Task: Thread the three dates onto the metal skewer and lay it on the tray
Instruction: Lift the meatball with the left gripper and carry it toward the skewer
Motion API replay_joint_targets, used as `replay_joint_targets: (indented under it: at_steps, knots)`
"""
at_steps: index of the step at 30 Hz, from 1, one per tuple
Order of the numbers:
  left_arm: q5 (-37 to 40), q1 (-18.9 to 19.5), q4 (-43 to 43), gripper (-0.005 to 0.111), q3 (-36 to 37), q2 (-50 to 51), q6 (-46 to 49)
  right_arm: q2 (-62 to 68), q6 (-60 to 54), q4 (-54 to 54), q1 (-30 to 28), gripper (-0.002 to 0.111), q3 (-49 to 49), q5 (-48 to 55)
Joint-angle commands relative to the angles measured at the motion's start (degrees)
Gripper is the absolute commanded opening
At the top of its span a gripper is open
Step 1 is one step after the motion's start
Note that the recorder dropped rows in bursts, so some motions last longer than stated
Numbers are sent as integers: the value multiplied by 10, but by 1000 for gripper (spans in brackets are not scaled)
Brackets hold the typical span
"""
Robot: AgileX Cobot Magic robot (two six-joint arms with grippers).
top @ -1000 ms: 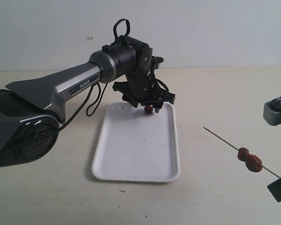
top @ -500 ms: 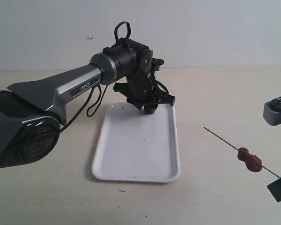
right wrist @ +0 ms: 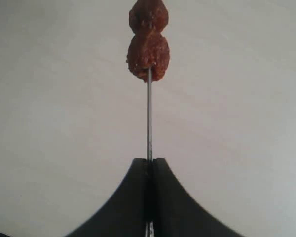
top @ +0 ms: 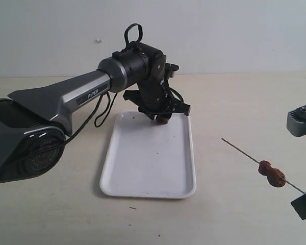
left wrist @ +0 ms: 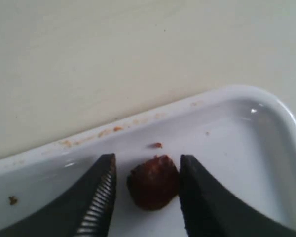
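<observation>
Seen from outside, my left gripper [top: 162, 116] has dropped onto the last date [top: 162, 121] at the far end of the tray [top: 143, 173], its gap narrower than a second ago. At my left wrist, the fingers [left wrist: 101, 197] flank that date, one touching and a sliver of tray beside the other; whether it is clamped I cannot tell. At my right wrist, the right gripper [right wrist: 149, 163] is pinched tight on the skewer [right wrist: 148, 113], with two dates [right wrist: 148, 44] already threaded. A lift should come next, I judge.
</observation>
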Motion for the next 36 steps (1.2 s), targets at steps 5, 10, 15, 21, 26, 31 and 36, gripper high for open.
replay_joint_targets:
  at_steps: [5,10,15,21,26,31,36]
  knots:
    - [6,0,4,35,-3,-2,2,-4,-3,0,-2,0,1,-5]
    - [12,0,4,30,-3,-2,14,-4,-3,0,-2,0,1,-6]
    - [14,0,4,30,-3,-2,14,-4,-3,0,-2,0,1,-6]
    - [18,0,4,30,-3,-3,49,-4,-3,0,-2,0,1,-6]
    - [18,0,4,30,-3,-21,110,-4,-2,0,-2,0,1,-6]
    - [21,0,2,30,-3,-53,121,-4,-2,0,-2,0,1,-7]
    - [31,0,3,30,-3,-78,143,-4,-2,0,-2,0,1,-10]
